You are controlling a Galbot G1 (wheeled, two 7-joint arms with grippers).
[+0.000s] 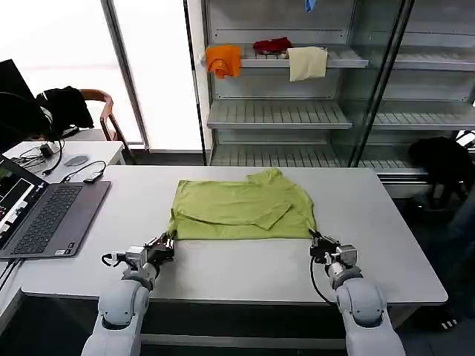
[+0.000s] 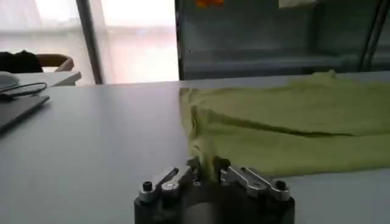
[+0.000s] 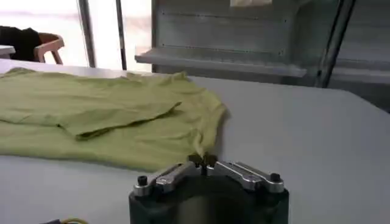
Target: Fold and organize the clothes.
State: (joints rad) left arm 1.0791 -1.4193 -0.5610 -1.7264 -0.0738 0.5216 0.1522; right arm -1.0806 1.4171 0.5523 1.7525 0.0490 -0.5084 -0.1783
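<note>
I have each pincer, left pincer (image 1: 168, 242) and right pincer (image 1: 318, 242), clenched on a near corner of the T-shirt (image 1: 241, 208), which stretches away across the counter (image 1: 223, 271).

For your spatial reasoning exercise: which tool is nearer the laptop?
Left. The left tool pinches the T-shirt's near corner, closer to the laptop; the right tool pinches the opposite corner.

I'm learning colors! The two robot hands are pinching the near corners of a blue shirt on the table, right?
Not blue. The head view shows the shirt is lime green. The left gripper and right gripper do pinch its near corners on the table.
</note>
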